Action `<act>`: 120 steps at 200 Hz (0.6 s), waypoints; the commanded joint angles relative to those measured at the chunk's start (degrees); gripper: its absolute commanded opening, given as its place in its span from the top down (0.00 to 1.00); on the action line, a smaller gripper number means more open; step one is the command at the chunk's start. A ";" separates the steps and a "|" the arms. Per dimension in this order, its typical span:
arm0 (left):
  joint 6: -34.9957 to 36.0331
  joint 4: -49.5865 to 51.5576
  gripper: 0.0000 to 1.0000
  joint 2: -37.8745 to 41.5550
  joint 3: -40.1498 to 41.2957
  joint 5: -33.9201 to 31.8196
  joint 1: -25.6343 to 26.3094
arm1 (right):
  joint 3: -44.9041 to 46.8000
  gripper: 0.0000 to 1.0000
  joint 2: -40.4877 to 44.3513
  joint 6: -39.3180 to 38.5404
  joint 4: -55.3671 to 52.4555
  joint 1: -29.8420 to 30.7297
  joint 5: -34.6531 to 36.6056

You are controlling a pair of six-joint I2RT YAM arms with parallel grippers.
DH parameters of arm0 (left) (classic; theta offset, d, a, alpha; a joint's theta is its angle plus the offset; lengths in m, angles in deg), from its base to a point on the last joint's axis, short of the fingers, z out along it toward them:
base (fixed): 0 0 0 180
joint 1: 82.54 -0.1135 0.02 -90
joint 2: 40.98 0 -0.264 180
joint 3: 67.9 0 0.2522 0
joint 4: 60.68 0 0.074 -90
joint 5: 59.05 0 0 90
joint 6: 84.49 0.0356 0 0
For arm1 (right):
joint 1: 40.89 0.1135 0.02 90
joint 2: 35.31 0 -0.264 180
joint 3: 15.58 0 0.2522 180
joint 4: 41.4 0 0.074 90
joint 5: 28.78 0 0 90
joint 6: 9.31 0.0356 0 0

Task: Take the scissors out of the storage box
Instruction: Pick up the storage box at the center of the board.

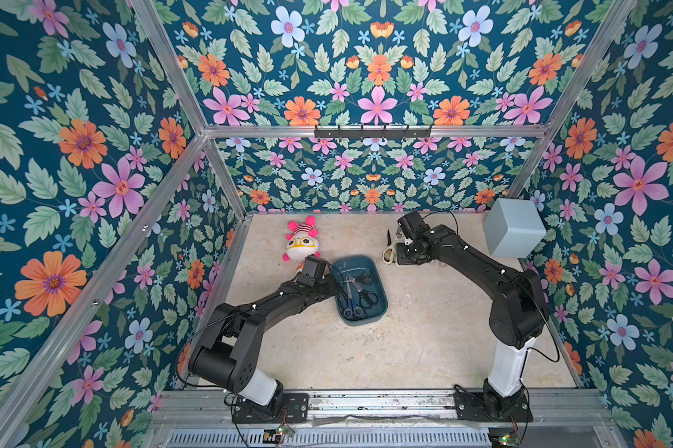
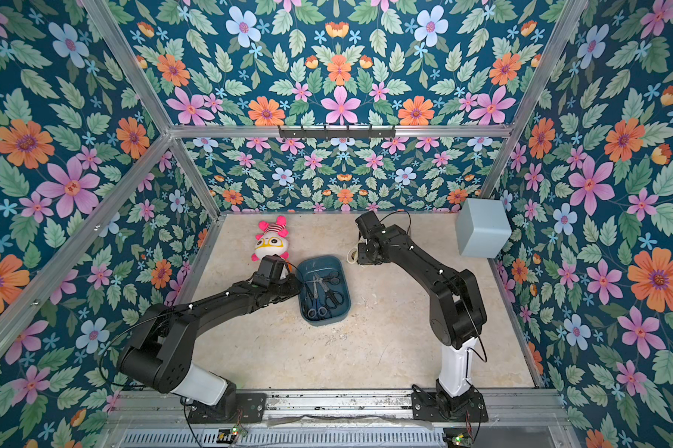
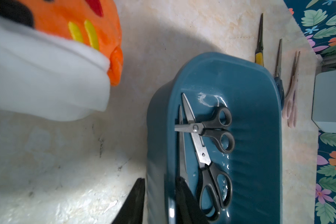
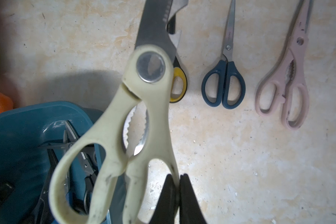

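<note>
My right gripper (image 4: 177, 176) is pinching a handle loop of the cream scissors (image 1: 388, 254), right of centre in a top view. My left gripper (image 3: 159, 179) straddles a wall of the storage box (image 1: 356, 263), just below mid-frame in both top views; whether it clamps it I cannot tell. Black scissors (image 3: 211, 128) lie inside the box

Top views evenly lit; wrist views show soft shadows and blurred cream scissors (image 4: 113, 131).
</note>
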 commanded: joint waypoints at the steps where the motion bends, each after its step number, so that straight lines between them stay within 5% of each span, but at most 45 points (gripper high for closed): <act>1: 1.61 0.87 0.79 -0.39 -0.60 -0.49 0.08 | 0.22 1.00 0.54 -0.76 -0.66 0.07 1.50; 75: 3.36 4.75 1.00 0.94 -1.91 -2.14 0.05 | -1.19 1.00 -1.48 -2.99 -0.01 0.00 0.29; 120: 5.82 9.55 1.00 3.79 -2.95 -5.94 -0.09 | -8.91 1.00 -8.49 -6.00 -0.67 0.00 -0.99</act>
